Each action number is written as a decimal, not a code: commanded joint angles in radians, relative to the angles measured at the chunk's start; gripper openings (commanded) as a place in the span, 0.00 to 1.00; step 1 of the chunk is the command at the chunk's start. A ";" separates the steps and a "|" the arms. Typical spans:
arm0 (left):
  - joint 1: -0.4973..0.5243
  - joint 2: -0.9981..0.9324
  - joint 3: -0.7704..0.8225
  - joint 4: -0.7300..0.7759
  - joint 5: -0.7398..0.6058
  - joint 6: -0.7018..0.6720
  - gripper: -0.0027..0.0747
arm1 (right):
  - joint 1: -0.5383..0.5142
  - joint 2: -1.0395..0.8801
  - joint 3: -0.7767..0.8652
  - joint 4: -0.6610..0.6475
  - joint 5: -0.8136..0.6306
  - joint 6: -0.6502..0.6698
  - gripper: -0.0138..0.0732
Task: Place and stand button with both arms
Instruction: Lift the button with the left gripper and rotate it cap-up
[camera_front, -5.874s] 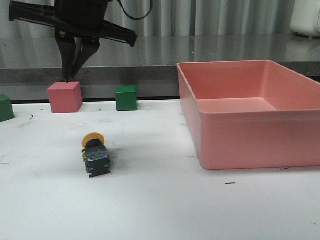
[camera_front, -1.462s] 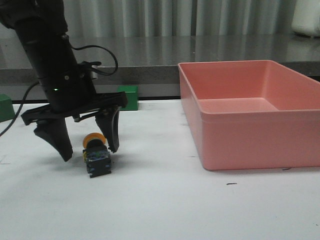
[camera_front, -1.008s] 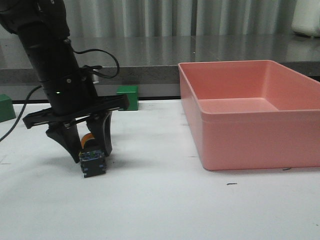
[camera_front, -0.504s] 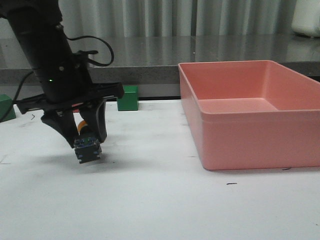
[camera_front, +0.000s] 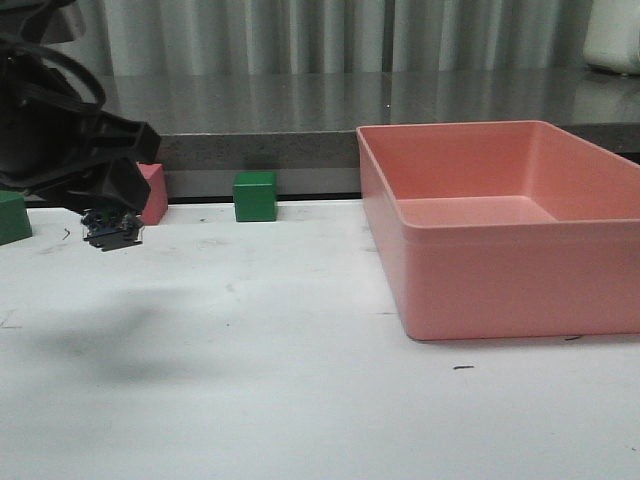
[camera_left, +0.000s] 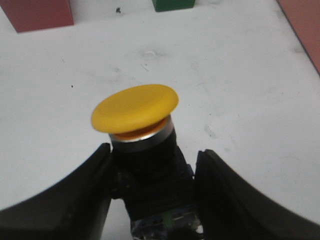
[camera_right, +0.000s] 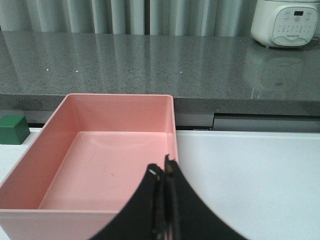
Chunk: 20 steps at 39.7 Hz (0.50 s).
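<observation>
The button (camera_left: 142, 145) is seen clamped by its blocky black base between the two fingers of the left gripper (camera_left: 150, 200), lifted clear of the white table (camera_front: 320, 400) at the far left of the front view, where only its base (camera_front: 110, 232) shows under the black arm. In the left wrist view the round, smooth yellow mushroom cap is shown tilted above a metal ring and black collar, with the curved black fingers (camera_left: 65, 200) pressed against either side of the body. The right gripper (camera_right: 163, 200) is pictured with its fingers brought together on nothing, above the near rim of the pink bin (camera_right: 100, 150). That bin, a smooth-walled rectangular plastic tub, is set on the right of the table. A green cube (camera_front: 254, 195) and a pink cube (camera_front: 152, 190) are lined up along the table's far edge, with another green cube (camera_front: 12, 218) at the left border. A broad stretch of scuffed tabletop is left between the held button and the bin.
</observation>
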 joint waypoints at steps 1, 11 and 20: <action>0.003 -0.052 0.050 0.068 -0.216 0.001 0.32 | -0.001 0.005 -0.025 -0.012 -0.083 -0.010 0.08; 0.005 -0.046 0.221 0.101 -0.579 0.081 0.32 | -0.001 0.005 -0.025 -0.012 -0.083 -0.010 0.08; 0.007 0.034 0.367 -0.034 -0.934 0.286 0.32 | -0.001 0.005 -0.025 -0.012 -0.082 -0.010 0.08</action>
